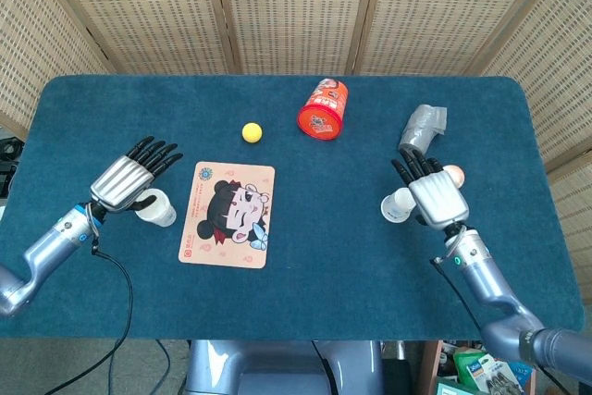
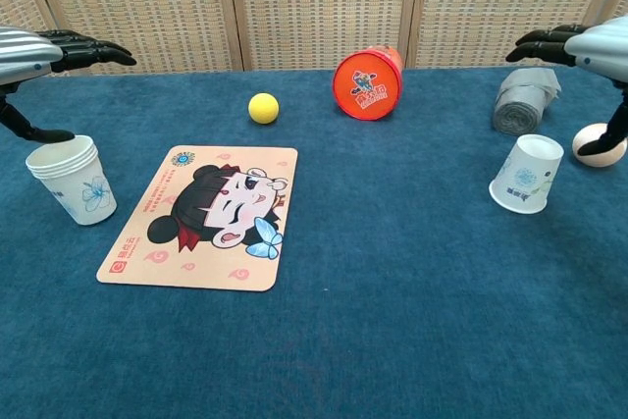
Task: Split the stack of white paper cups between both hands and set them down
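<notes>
Cups and lone cup stand beneath spread, empty left robot hand and right robot hand.

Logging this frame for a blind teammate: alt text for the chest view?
A white paper cup stack and a lone white paper cup stand on the blue table, the left stack upright, the right cup mouth-down and tilted; open left hand and right hand hover above. Between them: cartoon mat, yellow ball, red can.

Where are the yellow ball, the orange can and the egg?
yellow ball [image 2: 262,107], chest view, its middle.
orange can [image 2: 367,83], chest view, its round printed end.
egg [image 2: 597,144], chest view, visible left part.
</notes>
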`<move>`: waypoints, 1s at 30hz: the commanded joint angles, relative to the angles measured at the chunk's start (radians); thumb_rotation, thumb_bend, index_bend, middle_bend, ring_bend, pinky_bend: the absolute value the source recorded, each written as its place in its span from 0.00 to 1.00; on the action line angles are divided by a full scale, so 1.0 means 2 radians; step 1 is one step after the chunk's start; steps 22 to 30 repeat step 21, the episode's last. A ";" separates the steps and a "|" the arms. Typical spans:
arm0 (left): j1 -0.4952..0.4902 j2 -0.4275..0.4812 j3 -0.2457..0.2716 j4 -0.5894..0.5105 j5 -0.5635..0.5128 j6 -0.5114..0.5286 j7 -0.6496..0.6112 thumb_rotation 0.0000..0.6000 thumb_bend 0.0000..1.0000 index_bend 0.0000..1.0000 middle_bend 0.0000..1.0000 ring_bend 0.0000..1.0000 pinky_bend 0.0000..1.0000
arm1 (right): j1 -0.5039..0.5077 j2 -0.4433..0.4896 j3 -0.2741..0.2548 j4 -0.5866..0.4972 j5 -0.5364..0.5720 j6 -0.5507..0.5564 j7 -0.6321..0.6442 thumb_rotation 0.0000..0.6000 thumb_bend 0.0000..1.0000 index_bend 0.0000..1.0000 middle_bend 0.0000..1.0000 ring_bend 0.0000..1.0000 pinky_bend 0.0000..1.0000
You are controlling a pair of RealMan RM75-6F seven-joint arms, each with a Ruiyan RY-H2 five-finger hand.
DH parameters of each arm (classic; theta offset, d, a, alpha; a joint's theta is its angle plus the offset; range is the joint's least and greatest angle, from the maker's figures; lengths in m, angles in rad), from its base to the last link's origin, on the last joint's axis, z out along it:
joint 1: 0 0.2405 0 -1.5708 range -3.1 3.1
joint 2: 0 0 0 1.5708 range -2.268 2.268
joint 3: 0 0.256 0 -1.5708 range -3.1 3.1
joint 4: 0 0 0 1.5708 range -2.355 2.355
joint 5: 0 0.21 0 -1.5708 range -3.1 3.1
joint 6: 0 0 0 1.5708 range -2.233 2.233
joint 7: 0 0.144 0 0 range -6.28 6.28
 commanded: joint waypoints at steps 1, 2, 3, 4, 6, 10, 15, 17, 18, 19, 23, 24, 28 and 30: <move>0.012 0.020 -0.010 -0.027 -0.009 0.024 -0.008 1.00 0.32 0.00 0.00 0.00 0.00 | -0.024 0.025 -0.003 -0.033 -0.024 0.031 0.017 1.00 0.00 0.00 0.00 0.02 0.18; 0.017 0.027 -0.015 -0.037 -0.014 0.033 -0.012 1.00 0.32 0.00 0.00 0.00 0.00 | -0.031 0.032 -0.005 -0.040 -0.031 0.040 0.025 1.00 0.00 0.00 0.00 0.02 0.17; 0.026 0.037 -0.021 -0.051 -0.023 0.045 -0.019 1.00 0.32 0.00 0.00 0.00 0.00 | -0.041 0.040 -0.007 -0.048 -0.042 0.052 0.039 1.00 0.00 0.00 0.00 0.01 0.16; 0.038 0.049 -0.028 -0.067 -0.035 0.059 -0.026 1.00 0.31 0.00 0.00 0.00 0.00 | -0.054 0.048 -0.010 -0.054 -0.051 0.066 0.057 1.00 0.00 0.00 0.00 0.01 0.15; 0.071 0.086 -0.033 -0.110 -0.059 0.087 -0.053 1.00 0.29 0.00 0.00 0.00 0.00 | -0.085 0.060 -0.017 -0.059 -0.068 0.104 0.102 1.00 0.00 0.00 0.00 0.00 0.12; 0.120 0.150 -0.031 -0.196 -0.087 0.118 -0.065 1.00 0.18 0.00 0.00 0.00 0.00 | -0.126 0.064 -0.030 -0.026 -0.107 0.155 0.161 1.00 0.00 0.00 0.00 0.00 0.03; 0.202 0.177 -0.028 -0.256 -0.143 0.179 -0.028 1.00 0.05 0.00 0.00 0.00 0.00 | -0.179 0.062 -0.039 0.025 -0.136 0.223 0.242 1.00 0.00 0.00 0.00 0.00 0.00; 0.229 0.174 -0.028 -0.275 -0.155 0.204 -0.027 1.00 0.03 0.00 0.00 0.00 0.00 | -0.194 0.058 -0.043 0.046 -0.148 0.240 0.270 1.00 0.00 0.00 0.00 0.00 0.00; 0.245 0.172 -0.027 -0.282 -0.158 0.216 -0.028 1.00 0.03 0.00 0.00 0.00 0.00 | -0.203 0.055 -0.045 0.060 -0.155 0.251 0.280 1.00 0.00 0.00 0.00 0.00 0.00; 0.254 0.170 -0.025 -0.285 -0.157 0.223 -0.028 1.00 0.03 0.00 0.00 0.00 0.00 | -0.210 0.053 -0.046 0.070 -0.159 0.259 0.284 1.00 0.00 0.00 0.00 0.00 0.00; 0.277 0.170 -0.018 -0.301 -0.155 0.238 -0.027 1.00 0.02 0.00 0.00 0.00 0.00 | -0.229 0.048 -0.047 0.088 -0.167 0.283 0.285 1.00 0.00 0.00 0.00 0.00 0.00; 0.277 0.170 -0.018 -0.301 -0.155 0.238 -0.027 1.00 0.02 0.00 0.00 0.00 0.00 | -0.229 0.048 -0.047 0.088 -0.167 0.283 0.285 1.00 0.00 0.00 0.00 0.00 0.00; 0.277 0.170 -0.018 -0.301 -0.155 0.238 -0.027 1.00 0.02 0.00 0.00 0.00 0.00 | -0.229 0.048 -0.047 0.088 -0.167 0.283 0.285 1.00 0.00 0.00 0.00 0.00 0.00; 0.277 0.170 -0.018 -0.301 -0.155 0.238 -0.027 1.00 0.02 0.00 0.00 0.00 0.00 | -0.229 0.048 -0.047 0.088 -0.167 0.283 0.285 1.00 0.00 0.00 0.00 0.00 0.00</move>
